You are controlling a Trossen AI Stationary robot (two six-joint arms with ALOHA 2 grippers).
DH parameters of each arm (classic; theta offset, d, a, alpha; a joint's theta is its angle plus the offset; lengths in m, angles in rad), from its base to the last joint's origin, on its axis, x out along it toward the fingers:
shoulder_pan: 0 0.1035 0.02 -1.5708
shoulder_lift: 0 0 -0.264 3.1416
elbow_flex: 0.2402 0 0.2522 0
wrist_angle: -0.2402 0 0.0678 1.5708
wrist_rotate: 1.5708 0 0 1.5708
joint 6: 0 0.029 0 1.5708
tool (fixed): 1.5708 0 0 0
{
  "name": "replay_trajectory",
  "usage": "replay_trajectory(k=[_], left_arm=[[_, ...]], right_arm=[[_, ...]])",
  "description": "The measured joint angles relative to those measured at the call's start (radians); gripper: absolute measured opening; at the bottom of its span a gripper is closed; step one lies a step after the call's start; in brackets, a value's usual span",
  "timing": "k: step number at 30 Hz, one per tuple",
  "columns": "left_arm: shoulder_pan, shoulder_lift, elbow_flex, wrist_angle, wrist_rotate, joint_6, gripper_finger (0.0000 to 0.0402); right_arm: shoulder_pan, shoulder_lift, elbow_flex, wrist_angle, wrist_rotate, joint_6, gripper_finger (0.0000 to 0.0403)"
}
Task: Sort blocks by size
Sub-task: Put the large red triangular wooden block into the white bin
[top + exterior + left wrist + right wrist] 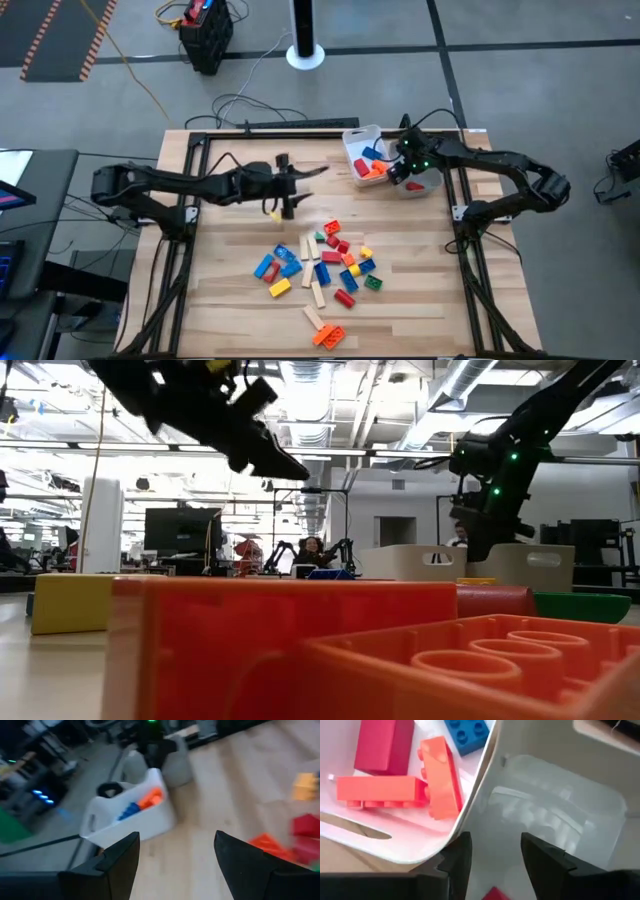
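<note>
Blocks [322, 272] scattered on wooden table [230, 300]; grey floor [560, 100] around.

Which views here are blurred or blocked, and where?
Left wrist view: motion-smeared throughout; the white tray and the loose blocks have soft edges. Low view: an orange block right at the lens fills the lower half, out of focus, hiding most of the table. Right wrist view: sharp on the tray's blocks. High view: evenly lit, no glare.

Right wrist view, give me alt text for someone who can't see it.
The right gripper, fingers apart and empty, hovers over two white trays. One tray holds two orange bricks, a red brick and a blue brick.
</note>
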Motion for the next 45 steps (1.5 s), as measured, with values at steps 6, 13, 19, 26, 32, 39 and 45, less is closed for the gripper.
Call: replay_trajectory(k=[6, 13, 19, 26, 32, 39, 45], left_arm=[[0.108, 0.087, 0.005, 0.118, 0.057, 0.046, 0.0249], [0.236, 0.105, 0.058, 0.089, 0.248, -0.098, 0.0249], [0.274, 0.097, 0.093, 0.054, 0.286, -0.331, 0.0249], [0.273, 0.073, 0.19, -0.165, 0.389, -0.517, 0.0249], [0.247, 0.069, 0.297, -0.272, 0.432, -0.65, 0.0249], [0.218, 0.07, 0.546, -0.518, 0.431, -0.658, 0.0249], [0.227, 0.069, 0.711, -0.655, 0.413, -0.578, 0.0249]], right_arm=[[0.0, 0.002, 0.0, -0.028, 0.003, -0.022, 0.0207], [0.005, -0.003, 0.079, -0.174, 0.002, -0.014, 0.021], [0.041, -0.003, 0.185, -0.314, -0.001, -0.012, 0.0219], [0.108, -0.003, 0.306, -0.571, -0.058, 0.013, 0.0234], [0.115, 0.0, 0.321, -0.633, -0.106, 0.03, 0.0235], [0.075, 0.072, 0.321, -0.671, -0.16, 0.001, 0.0235], [0.058, 0.215, 0.321, -0.689, -0.158, -0.135, 0.0235]])
